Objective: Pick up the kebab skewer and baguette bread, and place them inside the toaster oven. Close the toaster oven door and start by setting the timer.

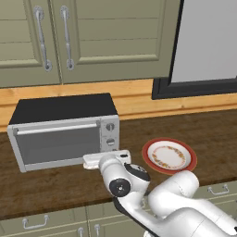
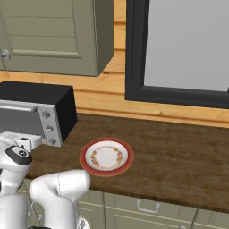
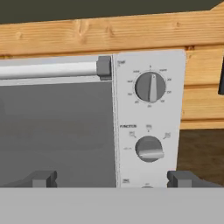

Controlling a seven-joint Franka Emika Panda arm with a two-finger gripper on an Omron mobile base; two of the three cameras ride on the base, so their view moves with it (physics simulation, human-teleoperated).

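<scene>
Open tool (image 3: pixel 111 178) faces the closed toaster oven door (image 3: pixel 57 131)

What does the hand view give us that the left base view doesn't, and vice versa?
Hand view alone: the knob pointers and printed dial marks, and the open hand with its tips low in front of the oven face. Left base view alone: the oven's black top, the plate, the upper cabinets. Both: the toaster oven, its door shut, and the handle.

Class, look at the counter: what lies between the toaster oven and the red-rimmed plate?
Only bare dark wood counter separates the toaster oven from the plate, seen in the right base view.
</scene>
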